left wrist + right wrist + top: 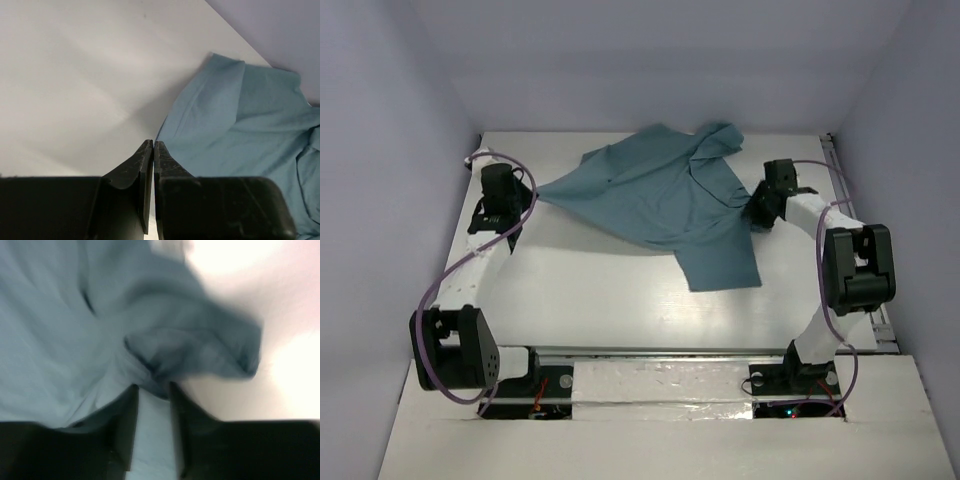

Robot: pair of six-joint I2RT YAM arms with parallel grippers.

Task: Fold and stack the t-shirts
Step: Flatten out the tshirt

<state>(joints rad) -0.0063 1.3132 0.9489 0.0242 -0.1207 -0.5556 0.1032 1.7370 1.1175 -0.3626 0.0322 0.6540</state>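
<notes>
left gripper (153,143): pinched shut on the left corner of the t-shirt (655,200), cloth drawn to a point there
t-shirt: crumpled across the far middle of the table (600,300)
right gripper (152,386): jaws partway apart, cloth bunched in the gap, too blurry to say if it's got hold
doing it well: I'd get a firm right-side pinch, then spread both arms to flatten before folding
containers: none in view

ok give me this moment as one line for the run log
t-shirt: unfolded, rumpled, far half of table | left gripper: shut on its left corner | right gripper: partway open at bunched cloth, right side | stack: none yet
</notes>
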